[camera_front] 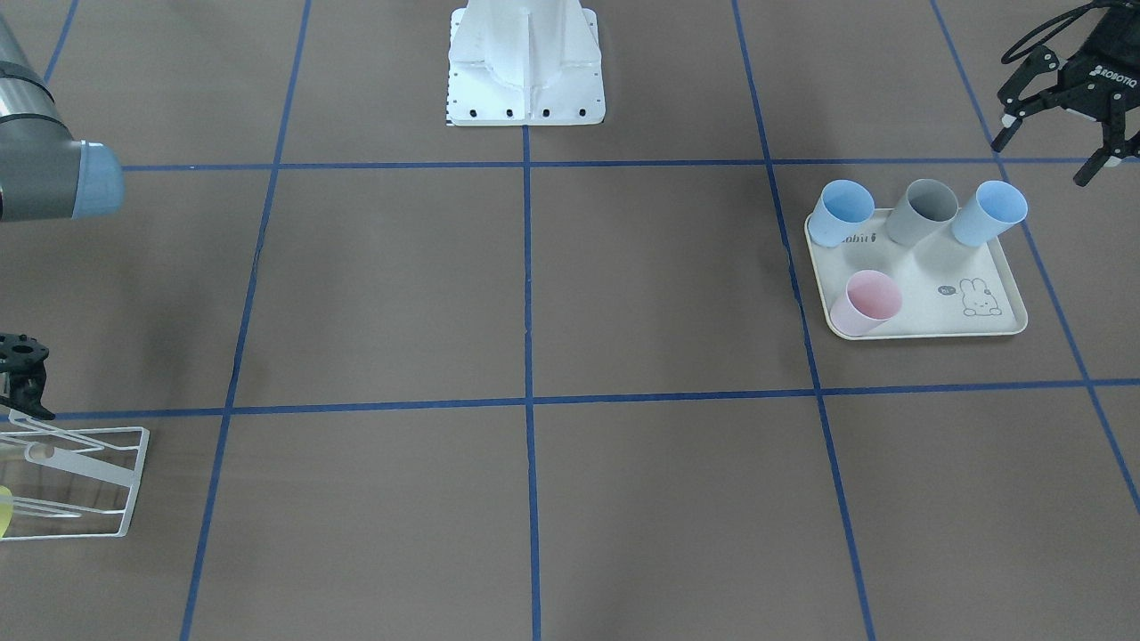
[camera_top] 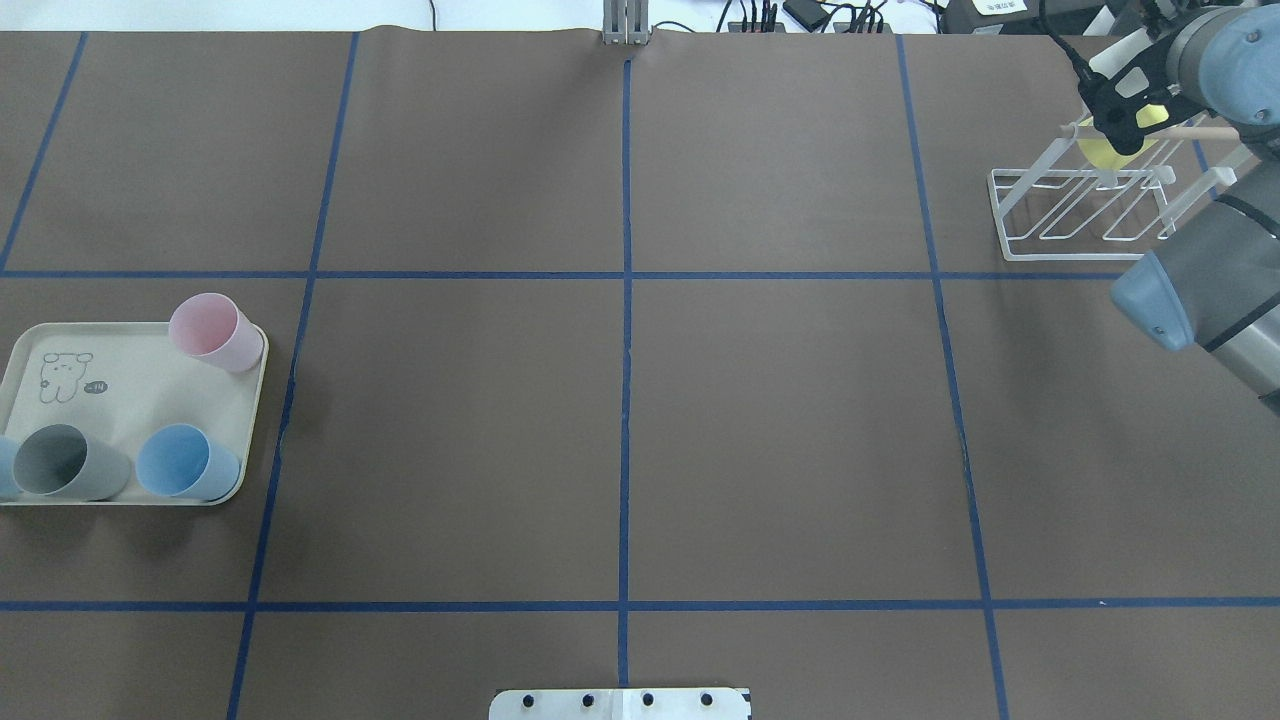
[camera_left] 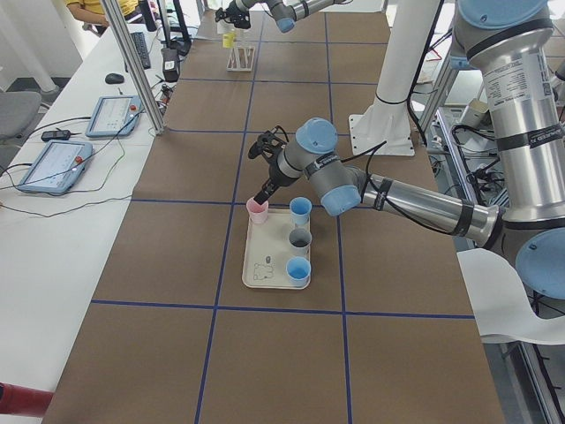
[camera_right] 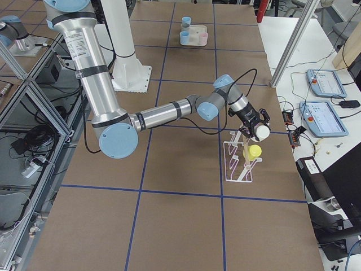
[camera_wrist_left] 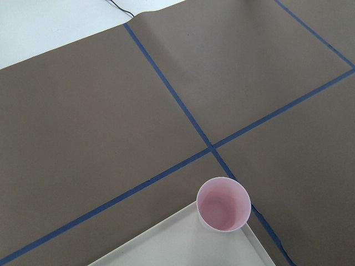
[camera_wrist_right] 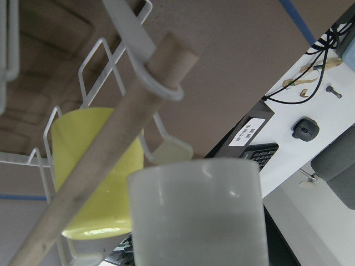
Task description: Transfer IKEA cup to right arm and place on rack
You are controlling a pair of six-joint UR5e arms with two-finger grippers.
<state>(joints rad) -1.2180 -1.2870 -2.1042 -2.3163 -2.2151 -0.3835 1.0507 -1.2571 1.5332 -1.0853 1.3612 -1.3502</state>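
Observation:
In the right wrist view a white IKEA cup fills the foreground, held in front of the rack's wooden dowel. My right gripper is shut on this cup just above the white wire rack at the table's far right. A yellow cup hangs on the rack. My left gripper hovers open and empty behind the cream tray. Its wrist view looks down on a pink cup.
On the tray stand a pink cup, a grey cup and two blue cups. The robot's white base sits at the table's edge. Blue tape lines grid the brown table.

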